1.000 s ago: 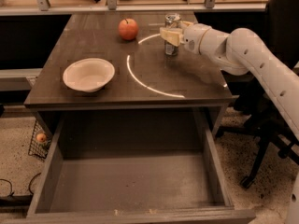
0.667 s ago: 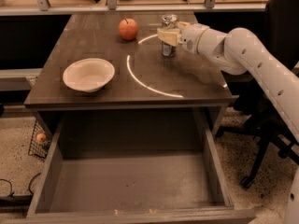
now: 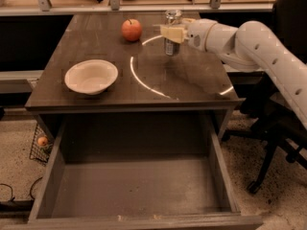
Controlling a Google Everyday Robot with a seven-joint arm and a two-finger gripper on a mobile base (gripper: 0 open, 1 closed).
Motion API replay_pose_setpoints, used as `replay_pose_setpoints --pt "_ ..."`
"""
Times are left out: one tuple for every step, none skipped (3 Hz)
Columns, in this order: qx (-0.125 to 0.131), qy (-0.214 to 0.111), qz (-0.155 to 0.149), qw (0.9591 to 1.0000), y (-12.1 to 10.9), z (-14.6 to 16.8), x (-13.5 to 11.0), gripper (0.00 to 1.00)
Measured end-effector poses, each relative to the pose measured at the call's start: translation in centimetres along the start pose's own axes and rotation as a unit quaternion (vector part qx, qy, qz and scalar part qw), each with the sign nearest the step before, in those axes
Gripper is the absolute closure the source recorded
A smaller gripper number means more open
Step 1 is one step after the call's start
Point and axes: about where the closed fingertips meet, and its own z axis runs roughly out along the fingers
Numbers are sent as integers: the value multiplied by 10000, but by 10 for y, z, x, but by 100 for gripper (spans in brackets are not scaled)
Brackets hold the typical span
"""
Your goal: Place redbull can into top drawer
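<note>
The redbull can (image 3: 172,19) is a slim silver can held upright above the right part of the dark tabletop (image 3: 129,66). My gripper (image 3: 172,33) comes in from the right on a white arm and is shut on the can's middle, lifting it slightly off the table. The top drawer (image 3: 134,186) is pulled wide open below the table's front edge and its flat grey bottom is bare.
A red-orange apple (image 3: 131,29) sits left of the can. A white bowl (image 3: 91,76) sits at the table's left. A dark office chair (image 3: 278,128) stands on the right. A wire basket (image 3: 41,143) sits on the floor at the left.
The gripper has moved a little left and up with the can in it. The can now sits higher above the tabletop.
</note>
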Motion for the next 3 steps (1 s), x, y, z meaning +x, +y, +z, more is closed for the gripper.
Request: replay_pose_setpoints --pt "-211 -70 201 9996 26 -31 -27 100" --pt "-510 -45 291 9983 61 -73 -55 100" --pt "-585 73 254 9979 93 -124 -75 100"
